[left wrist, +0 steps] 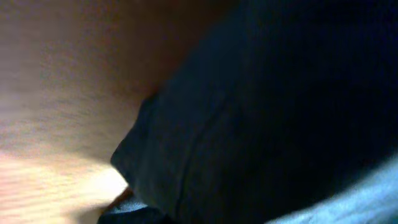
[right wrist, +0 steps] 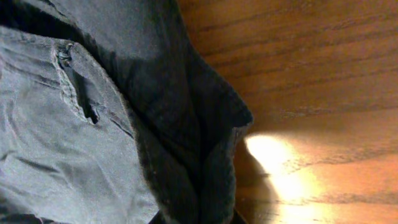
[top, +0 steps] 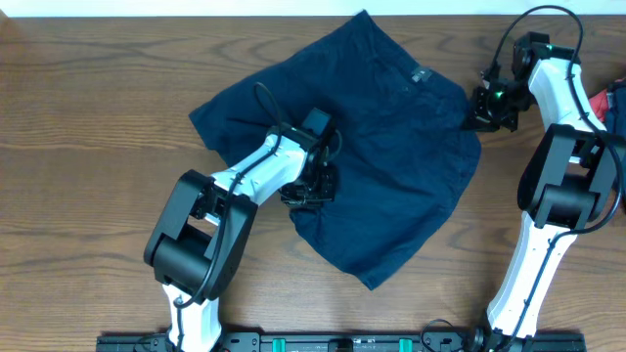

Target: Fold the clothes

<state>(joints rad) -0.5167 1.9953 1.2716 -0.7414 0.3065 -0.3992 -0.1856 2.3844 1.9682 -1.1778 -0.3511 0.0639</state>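
The clothes (top: 391,166) are a dark navy garment lying rumpled across the middle of the wooden table, with a small label (top: 421,74) near the far edge. My left gripper (top: 309,192) sits at the garment's lower left edge; in the left wrist view the dark fabric (left wrist: 280,112) fills much of the frame and runs into the jaws, so the gripper looks shut on it. My right gripper (top: 479,115) is at the garment's right edge. In the right wrist view a bunched fold (right wrist: 205,180) is pinched between the jaws, beside a pocket seam (right wrist: 74,87).
The wooden table (top: 98,117) shows around the garment on the left, front and right. A red and white object (top: 608,98) lies at the far right edge behind the right arm. A black rail (top: 333,342) runs along the front edge.
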